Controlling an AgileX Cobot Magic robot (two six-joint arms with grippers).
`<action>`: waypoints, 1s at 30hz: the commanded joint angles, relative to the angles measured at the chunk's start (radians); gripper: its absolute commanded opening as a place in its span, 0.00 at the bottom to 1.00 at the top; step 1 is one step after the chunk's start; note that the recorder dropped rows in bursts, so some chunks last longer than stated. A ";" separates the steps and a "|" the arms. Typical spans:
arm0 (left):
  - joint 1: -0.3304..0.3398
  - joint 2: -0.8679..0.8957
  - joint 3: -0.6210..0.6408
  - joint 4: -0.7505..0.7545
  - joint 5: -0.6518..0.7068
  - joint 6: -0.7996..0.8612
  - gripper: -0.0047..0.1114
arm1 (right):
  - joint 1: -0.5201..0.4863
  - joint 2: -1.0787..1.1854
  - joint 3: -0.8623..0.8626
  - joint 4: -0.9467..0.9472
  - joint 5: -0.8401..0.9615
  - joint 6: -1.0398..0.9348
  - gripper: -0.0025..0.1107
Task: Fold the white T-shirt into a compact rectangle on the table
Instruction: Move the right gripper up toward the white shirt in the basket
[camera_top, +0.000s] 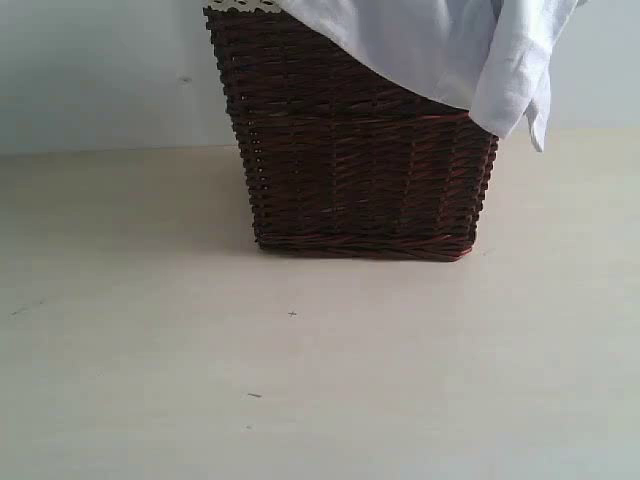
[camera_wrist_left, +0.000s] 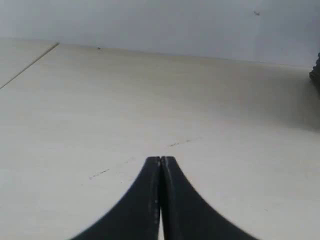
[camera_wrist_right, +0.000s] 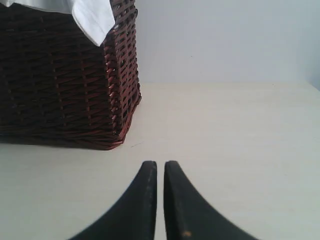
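Exterior view: the shirt (camera_top: 430, 50) is seen heaped in the basket (camera_top: 360, 170), draped over its rim, with one fold hung down past the right-hand corner. The table (camera_top: 300, 380) in front is bare. No arm is seen here.

Left wrist view: the left claw (camera_wrist_left: 160, 159) is pressed fully together over the table, nothing held.

Right wrist view: the right claw (camera_wrist_right: 160, 164) is narrowed to a thin slit, nothing held, and is aimed near the basket corner where the fold (camera_wrist_right: 92, 17) hangs.

Step judged: the start, with the shirt not yet fetched out. The next move calls for the jaws to be opened and the hanging fold pinched (the nearest cloth).

Heading and long axis cannot be told, since the shirt is bunched and no lettering or collar is shown.
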 joint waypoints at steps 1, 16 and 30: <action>0.003 -0.006 0.003 0.002 -0.008 -0.005 0.04 | -0.004 -0.007 0.004 -0.008 -0.011 -0.004 0.09; 0.003 -0.006 0.003 0.002 -0.008 -0.005 0.04 | -0.007 0.006 0.004 0.147 -0.015 0.075 0.09; 0.003 -0.006 0.003 0.002 -0.008 -0.005 0.04 | -0.010 0.794 -0.140 0.269 -0.238 -0.203 0.09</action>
